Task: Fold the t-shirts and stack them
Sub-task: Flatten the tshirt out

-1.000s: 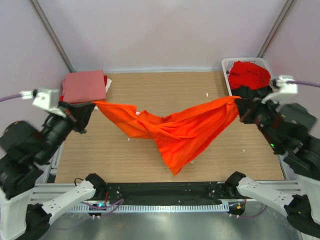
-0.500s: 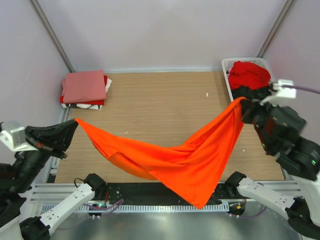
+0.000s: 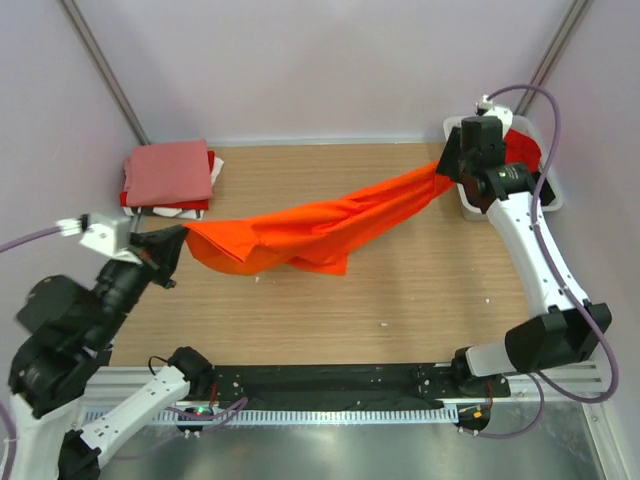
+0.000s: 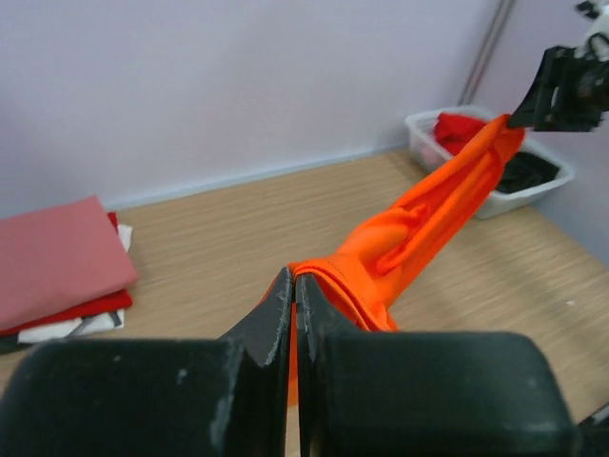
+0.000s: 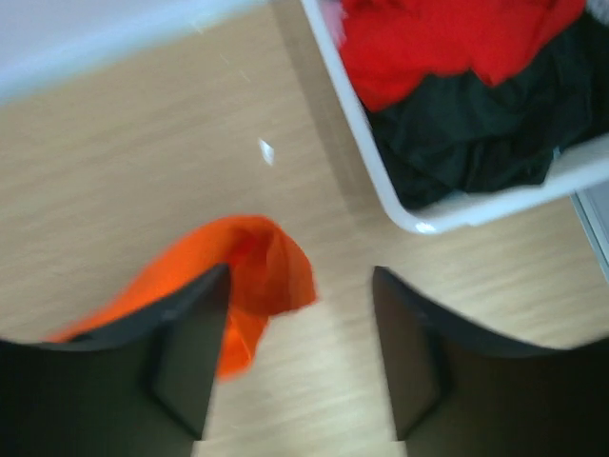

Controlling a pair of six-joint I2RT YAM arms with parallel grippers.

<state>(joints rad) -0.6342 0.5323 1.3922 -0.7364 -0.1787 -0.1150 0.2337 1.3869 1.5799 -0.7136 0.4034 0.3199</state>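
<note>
- The orange t-shirt (image 3: 310,225) is bunched into a long wrinkled band over the desk (image 3: 400,300).
- The left tool (image 4: 293,278) grips one end.
- The right tool (image 5: 300,276) is open.

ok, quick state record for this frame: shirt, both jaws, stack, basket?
handled item: orange t-shirt, spanning between the two arms over the table
left gripper: jaws shut on one end of the shirt
right gripper: jaws open, the shirt's other end beside one finger
stack: folded salmon-pink t-shirt topmost, far left corner
basket: white, far right, holds red t-shirt and black t-shirt
</note>
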